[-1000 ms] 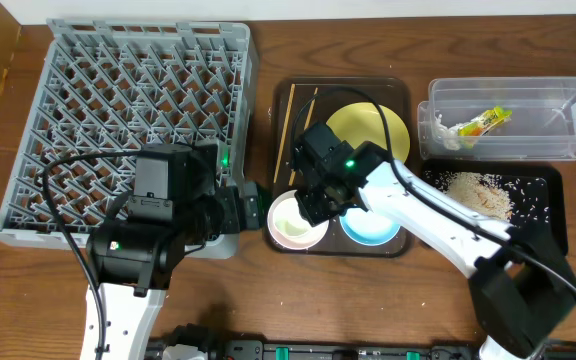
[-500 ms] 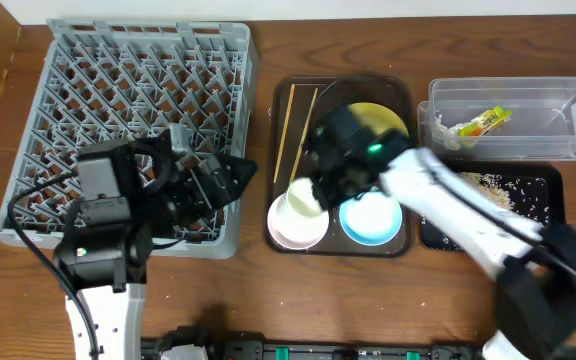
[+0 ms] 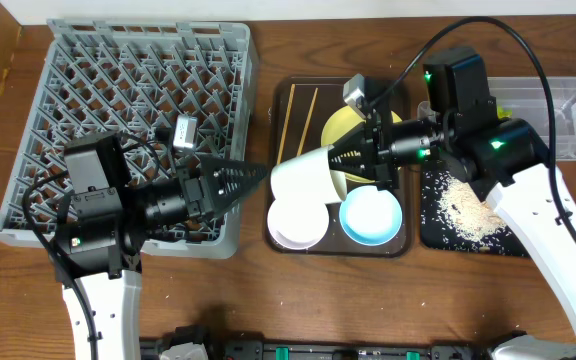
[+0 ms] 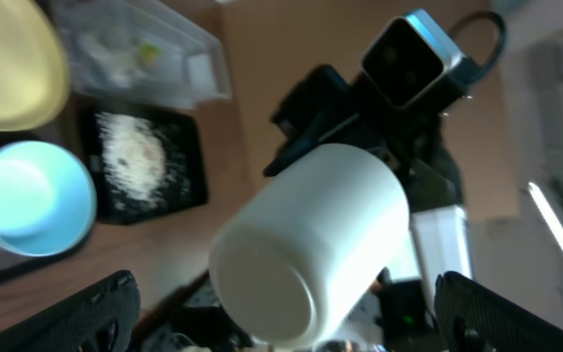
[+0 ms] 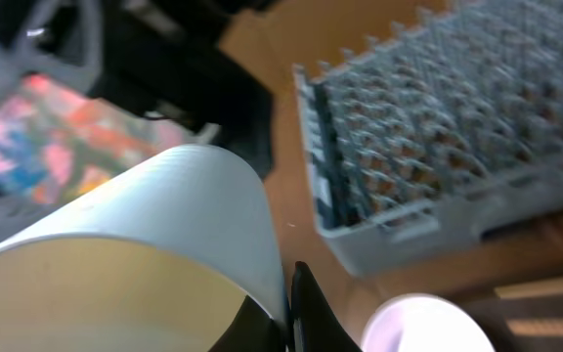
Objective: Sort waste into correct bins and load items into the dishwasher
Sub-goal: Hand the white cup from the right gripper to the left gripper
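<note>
Pinching white cup (image 3: 303, 172) by rim

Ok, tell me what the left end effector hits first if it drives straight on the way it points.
The white cup, its base facing it, held by the right end effector; depth is unclear, so probably, not certainly.

The small white cup (image 3: 303, 175) lies on its side at the tips of the right gripper (image 3: 346, 160), its base just ahead of the left gripper (image 3: 258, 176). Below the cup sits the round white-pinkish bowl (image 3: 293, 225), with the light blue bowl (image 3: 371, 215) beside it, nearer the right gripper. Both bowls are on the dark brown serving tray (image 3: 334, 245).
</note>
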Robot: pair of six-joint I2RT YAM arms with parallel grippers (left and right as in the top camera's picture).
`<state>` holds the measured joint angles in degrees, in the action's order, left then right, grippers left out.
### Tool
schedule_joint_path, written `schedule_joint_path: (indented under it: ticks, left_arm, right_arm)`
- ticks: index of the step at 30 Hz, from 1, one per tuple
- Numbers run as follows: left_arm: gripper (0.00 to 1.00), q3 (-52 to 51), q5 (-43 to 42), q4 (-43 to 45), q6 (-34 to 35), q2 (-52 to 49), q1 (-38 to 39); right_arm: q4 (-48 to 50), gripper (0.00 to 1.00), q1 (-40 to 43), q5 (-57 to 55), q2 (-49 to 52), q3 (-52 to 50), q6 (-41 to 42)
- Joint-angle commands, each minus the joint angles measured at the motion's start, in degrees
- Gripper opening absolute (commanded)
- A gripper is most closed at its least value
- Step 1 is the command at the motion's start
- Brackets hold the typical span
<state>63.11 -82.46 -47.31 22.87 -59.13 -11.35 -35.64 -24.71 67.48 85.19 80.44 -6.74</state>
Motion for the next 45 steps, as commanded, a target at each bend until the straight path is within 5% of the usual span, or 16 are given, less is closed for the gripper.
schedule_joint_path:
  ticks: [1,8,15,32,40,45]
  left_arm:
    - [0.96,0.7,-7.1,0.3,-1.4,0.1,0.3]
    - [0.95,0.7,-7.6,0.3,-1.3,0.2,5.1]
    - [0.82,0.7,-7.5,0.3,-1.4,0.2,10.6]
    - [0.70,0.7,-7.5,0.3,-1.4,0.2,10.8]
    - [0.69,0.7,-0.4,0.3,-1.1,0.2,10.8]
    - [0.56,0.7,-0.4,0.3,-1.2,0.2,10.8]
  right_arm:
    - [1.7,0.01,-1.4,9.0,0.6,0.2,-3.4]
    - [4.2,0.01,-4.7,5.5,1.6,0.2,-3.3]
    - [6.8,0.01,-5.8,2.3,2.2,0.2,-2.2]
    - [10.8,0.01,-5.0,-3.1,2.2,0.2,4.2]
    - [11.0,0.01,-3.7,-3.0,2.2,0.2,4.8]
    - [11.0,0.05,-3.7,-3.9,2.2,0.2,4.8]
